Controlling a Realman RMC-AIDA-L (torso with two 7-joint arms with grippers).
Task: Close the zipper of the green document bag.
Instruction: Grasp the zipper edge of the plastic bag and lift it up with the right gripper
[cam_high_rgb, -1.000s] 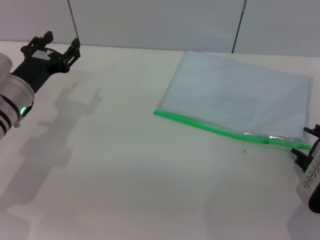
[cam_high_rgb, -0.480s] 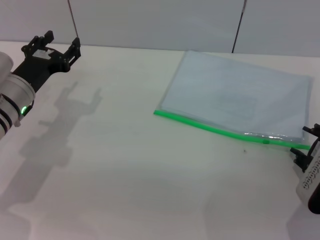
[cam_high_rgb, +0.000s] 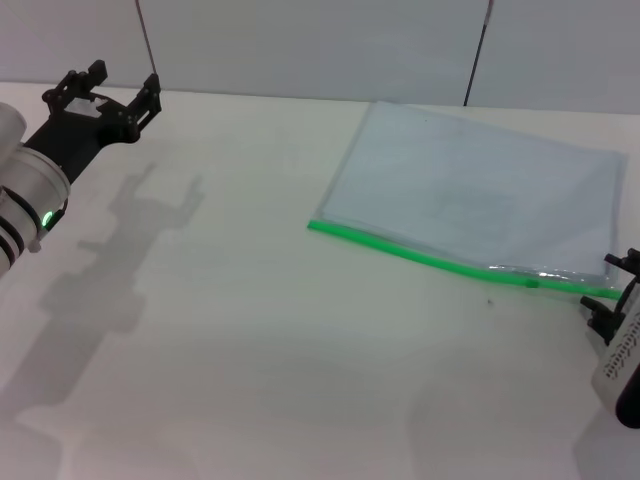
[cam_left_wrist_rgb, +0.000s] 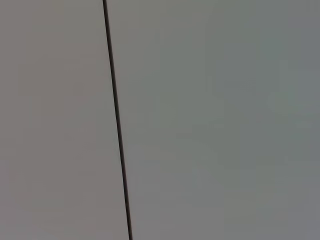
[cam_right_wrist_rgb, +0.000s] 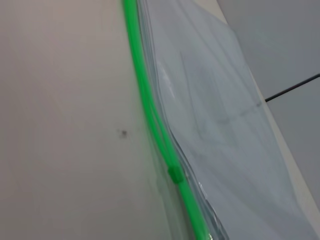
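The green document bag (cam_high_rgb: 480, 195) lies flat on the white table at the right, a pale translucent pouch. Its zipper (cam_high_rgb: 420, 256) is the bright green strip along the bag's near long edge, with a small slider (cam_high_rgb: 532, 283) close to the right end. In the right wrist view the zipper (cam_right_wrist_rgb: 148, 107) and slider (cam_right_wrist_rgb: 175, 174) run alongside the bag (cam_right_wrist_rgb: 210, 100). My right gripper (cam_high_rgb: 606, 287) sits open at the right end of the zipper, its fingers on either side of the strip's tip. My left gripper (cam_high_rgb: 115, 86) hovers open at the far left rear, holding nothing.
The white table (cam_high_rgb: 250, 330) stretches wide between the two arms. A grey panel wall (cam_high_rgb: 300, 40) with dark seams stands behind it; the left wrist view shows only that wall (cam_left_wrist_rgb: 210, 120). A tiny dark speck (cam_high_rgb: 489, 299) lies in front of the zipper.
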